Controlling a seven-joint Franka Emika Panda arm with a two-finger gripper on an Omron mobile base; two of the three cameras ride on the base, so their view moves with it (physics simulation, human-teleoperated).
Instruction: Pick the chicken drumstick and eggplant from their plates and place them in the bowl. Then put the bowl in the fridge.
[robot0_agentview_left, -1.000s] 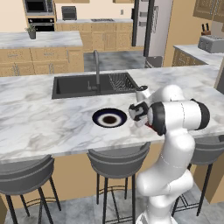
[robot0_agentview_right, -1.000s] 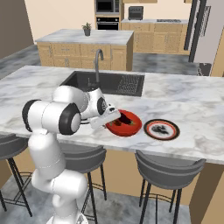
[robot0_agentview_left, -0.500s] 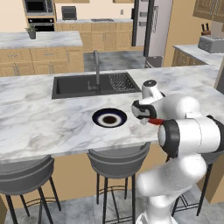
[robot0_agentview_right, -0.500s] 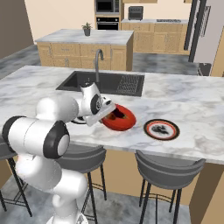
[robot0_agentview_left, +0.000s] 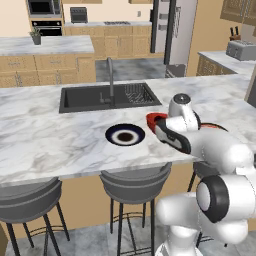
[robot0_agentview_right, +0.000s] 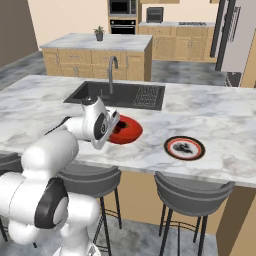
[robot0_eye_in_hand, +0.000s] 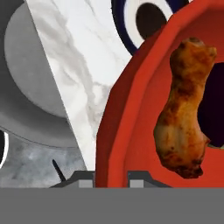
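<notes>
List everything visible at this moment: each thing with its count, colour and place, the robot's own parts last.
bowl: 1, glossy red, just above the marble counter in front of the sink, rim in the gripper.
chicken drumstick: 1, orange-brown, inside the bowl.
eggplant: 1, dark purple, in the bowl beside the drumstick.
plates: 2; black-and-white left of the bowl, reddish-brown-rimmed right of it.
sink: 1, black, with faucet.
fridge: 1, grey, far back.
stools: grey, under the counter.
gripper: 1, shut on the bowl's rim.
</notes>
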